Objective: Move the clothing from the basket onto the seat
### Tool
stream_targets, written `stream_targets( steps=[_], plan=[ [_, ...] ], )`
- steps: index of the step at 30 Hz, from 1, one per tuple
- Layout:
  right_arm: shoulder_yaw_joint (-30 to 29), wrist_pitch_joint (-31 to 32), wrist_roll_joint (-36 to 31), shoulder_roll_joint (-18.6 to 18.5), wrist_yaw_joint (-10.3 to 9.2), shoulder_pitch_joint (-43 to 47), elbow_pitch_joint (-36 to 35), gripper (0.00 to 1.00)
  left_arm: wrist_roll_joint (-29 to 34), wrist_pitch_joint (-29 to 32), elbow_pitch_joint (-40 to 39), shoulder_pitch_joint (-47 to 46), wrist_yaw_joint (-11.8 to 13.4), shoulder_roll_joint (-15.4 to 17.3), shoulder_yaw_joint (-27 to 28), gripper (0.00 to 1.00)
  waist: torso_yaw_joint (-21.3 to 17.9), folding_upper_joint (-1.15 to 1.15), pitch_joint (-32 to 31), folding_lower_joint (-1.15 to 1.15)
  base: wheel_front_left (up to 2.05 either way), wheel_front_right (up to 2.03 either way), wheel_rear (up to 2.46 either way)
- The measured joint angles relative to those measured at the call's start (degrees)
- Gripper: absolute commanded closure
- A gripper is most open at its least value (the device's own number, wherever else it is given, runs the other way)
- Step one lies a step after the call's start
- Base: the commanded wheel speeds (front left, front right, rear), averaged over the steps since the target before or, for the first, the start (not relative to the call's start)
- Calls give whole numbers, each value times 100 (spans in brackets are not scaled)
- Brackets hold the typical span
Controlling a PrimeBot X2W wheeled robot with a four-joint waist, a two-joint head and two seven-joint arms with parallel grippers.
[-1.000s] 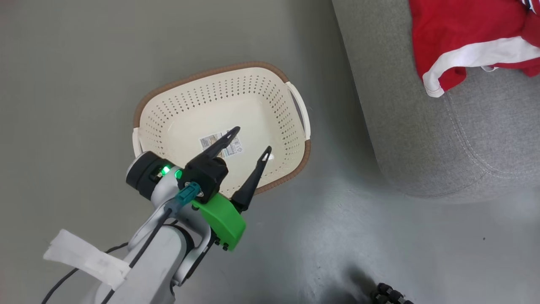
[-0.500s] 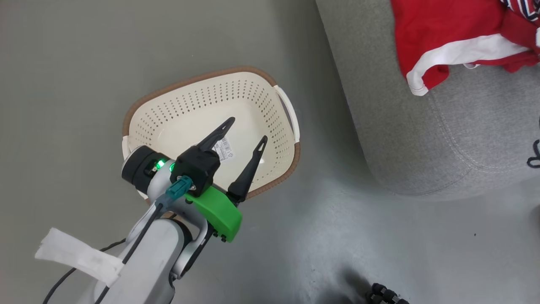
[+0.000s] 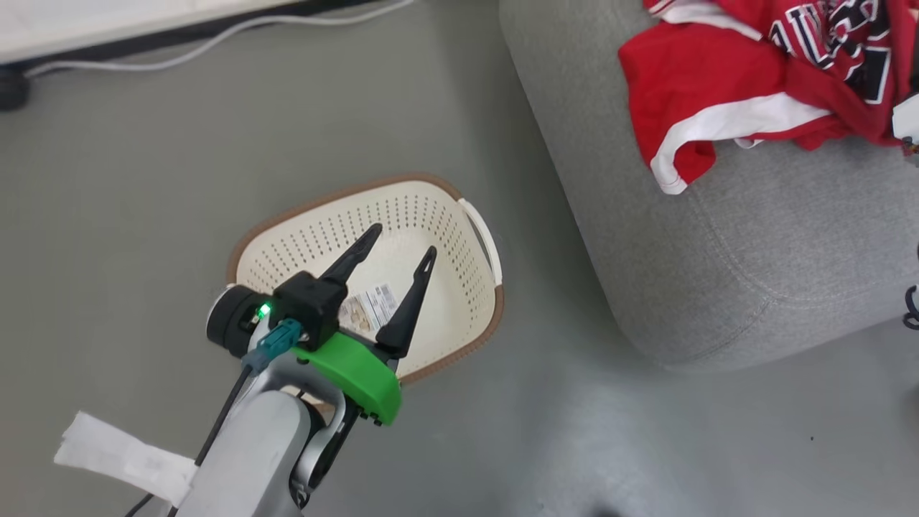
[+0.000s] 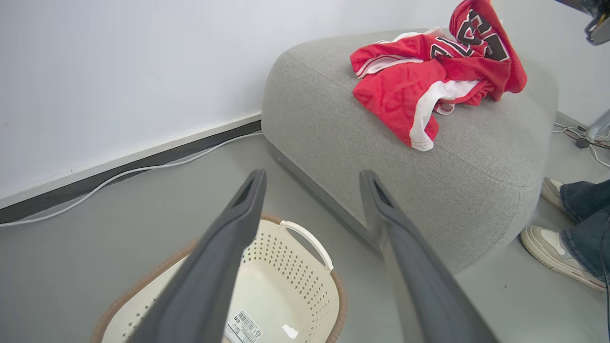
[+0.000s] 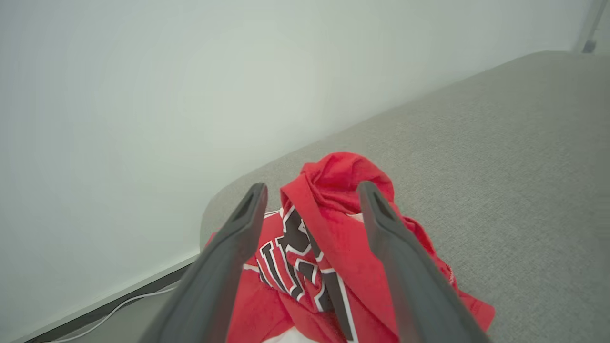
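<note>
Right pincer [image 5: 312,187] sits spread wide over the numbered red jersey [image 5: 329,224], bunched beside the white-banded garment [image 3: 689,86] on the grey sofa [image 5: 500,166], so it'd best lift straight up without snagging fabric, since the laundry basket [image 3: 402,208] looks empty.

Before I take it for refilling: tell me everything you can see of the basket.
The basket is cream plastic and rounded-rectangular, its walls perforated with small holes, its rim brown and woven-looking. A white handle arches at the side nearer the seat. It stands upright on the grey floor, apart from the seat, and is empty but for a label stuck to its bottom. The open left claw hangs above it.
</note>
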Motion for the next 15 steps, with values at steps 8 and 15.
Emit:
stream_targets(
  steps=[8,15],
  plan=[
    [-37,-12,-557,3,20,440,-521,0,-288,-337,307,347,104,-116,237,0,63,0,-618,0,0,0,0],
    [-81,-12,-758,277,141,989,-969,0,-447,-555,555,704,297,-186,524,0,224,0,-1166,0,0,0,0]
  ],
)
